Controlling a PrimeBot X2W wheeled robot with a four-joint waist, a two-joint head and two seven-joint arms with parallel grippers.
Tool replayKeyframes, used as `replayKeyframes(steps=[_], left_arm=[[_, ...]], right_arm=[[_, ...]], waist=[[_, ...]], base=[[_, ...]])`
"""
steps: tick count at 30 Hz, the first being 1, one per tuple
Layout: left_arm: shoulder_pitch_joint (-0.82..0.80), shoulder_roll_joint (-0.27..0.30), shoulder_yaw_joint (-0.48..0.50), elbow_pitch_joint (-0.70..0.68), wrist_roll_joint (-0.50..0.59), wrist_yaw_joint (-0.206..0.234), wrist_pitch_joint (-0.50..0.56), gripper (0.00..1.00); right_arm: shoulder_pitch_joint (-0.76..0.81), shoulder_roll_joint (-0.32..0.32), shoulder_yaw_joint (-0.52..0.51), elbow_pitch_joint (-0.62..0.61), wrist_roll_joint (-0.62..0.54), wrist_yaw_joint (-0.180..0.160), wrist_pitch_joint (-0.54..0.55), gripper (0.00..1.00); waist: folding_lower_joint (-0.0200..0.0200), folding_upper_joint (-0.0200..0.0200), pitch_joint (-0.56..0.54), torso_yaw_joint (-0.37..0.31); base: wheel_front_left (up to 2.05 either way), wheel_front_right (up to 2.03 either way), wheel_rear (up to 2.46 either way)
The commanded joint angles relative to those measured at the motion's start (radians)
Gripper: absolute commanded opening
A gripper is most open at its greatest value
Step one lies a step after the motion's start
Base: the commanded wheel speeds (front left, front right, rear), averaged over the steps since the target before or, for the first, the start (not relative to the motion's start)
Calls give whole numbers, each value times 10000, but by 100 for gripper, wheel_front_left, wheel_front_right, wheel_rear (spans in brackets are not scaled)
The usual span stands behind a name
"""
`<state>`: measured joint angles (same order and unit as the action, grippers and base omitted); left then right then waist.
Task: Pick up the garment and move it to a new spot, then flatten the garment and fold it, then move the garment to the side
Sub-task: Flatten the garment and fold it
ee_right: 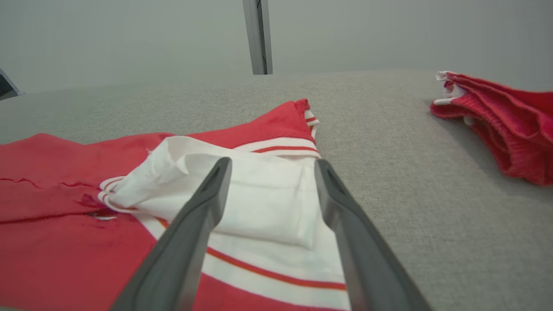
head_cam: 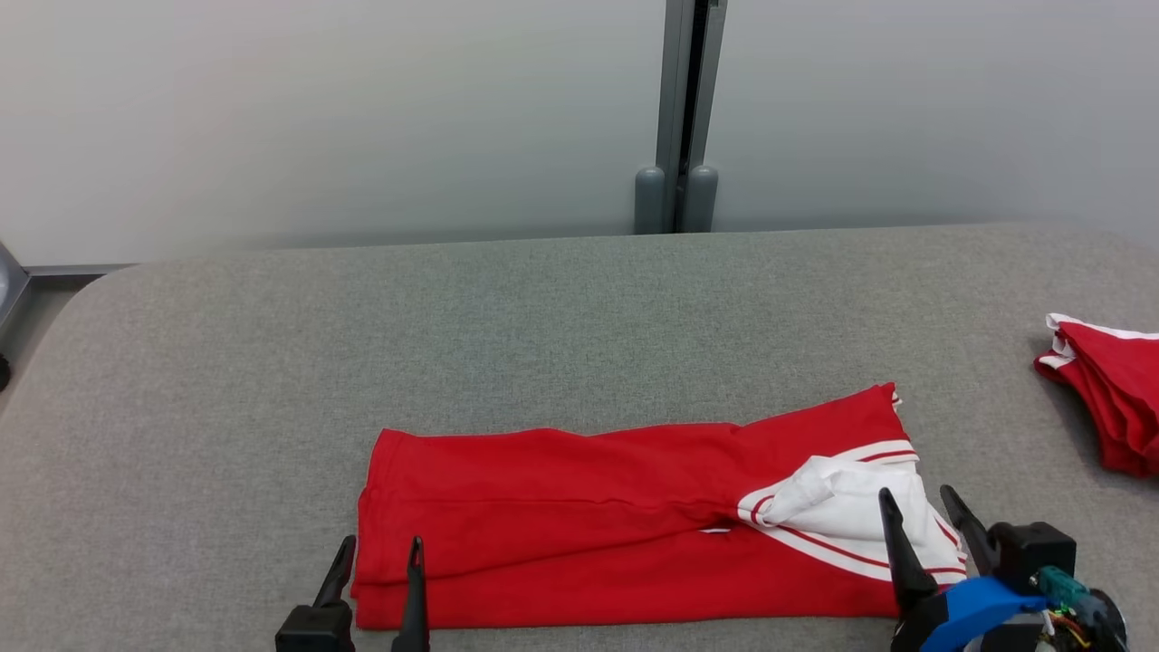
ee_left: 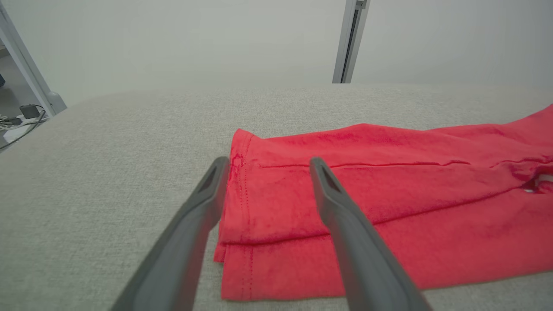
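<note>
The garment (head_cam: pixel 589 516) is red with a white, red-striped collar end and lies folded into a long band near the front edge of the grey table (head_cam: pixel 543 317). My left gripper (head_cam: pixel 380 554) stands open over its left end, where two layered red hems (ee_left: pixel 242 224) show between the fingers. Open too, my right gripper (head_cam: pixel 916 505) hovers over the white collar part (ee_right: pixel 259 203) at the garment's right end. Neither gripper holds any cloth.
A second red-and-white garment (head_cam: pixel 1109 398) lies bunched at the table's right edge (ee_right: pixel 497 129). A pale wall with a grey vertical post (head_cam: pixel 681 118) stands behind the table. Cables lie on the floor (ee_left: pixel 17 121) off the table's left side.
</note>
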<state>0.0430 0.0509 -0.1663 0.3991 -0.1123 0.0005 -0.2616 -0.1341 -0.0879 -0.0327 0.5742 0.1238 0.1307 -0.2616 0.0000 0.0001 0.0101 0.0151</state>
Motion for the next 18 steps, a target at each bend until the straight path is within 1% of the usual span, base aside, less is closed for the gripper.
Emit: replayKeyframes(steps=[1,4,8,11,15,18], left_arm=[[-186,-2,-20,30,-109,-8,-46,100],[-412,-3,-158,77,-302,-24,-46,100],[-615,-2,-328,195,-509,87,-46,100],[-802,-4,-511,324,-619,109,-46,100],[-1017,-6,-643,464,-729,116,-46,100],[-1126,-5,-700,492,-765,109,-46,100]], right_arm=[[-280,-123,22,146,-63,1,-44,100],[-856,-275,30,641,-114,1,-45,100],[-1515,-437,68,1541,-134,1,-8,100],[-1939,-584,-94,2290,-242,-1,126,100],[-2349,-614,-382,3229,-426,-1,230,100],[-2391,-442,-333,3926,-302,-1,369,100]], waist=[[0,-1,132,39],[0,-1,496,101],[0,-1,903,236],[0,-1,1156,334],[0,-1,1427,444],[0,-1,1548,474]], base=[[0,0,0],[0,0,0],[0,0,0],[0,0,0],[0,0,0],[0,0,0]])
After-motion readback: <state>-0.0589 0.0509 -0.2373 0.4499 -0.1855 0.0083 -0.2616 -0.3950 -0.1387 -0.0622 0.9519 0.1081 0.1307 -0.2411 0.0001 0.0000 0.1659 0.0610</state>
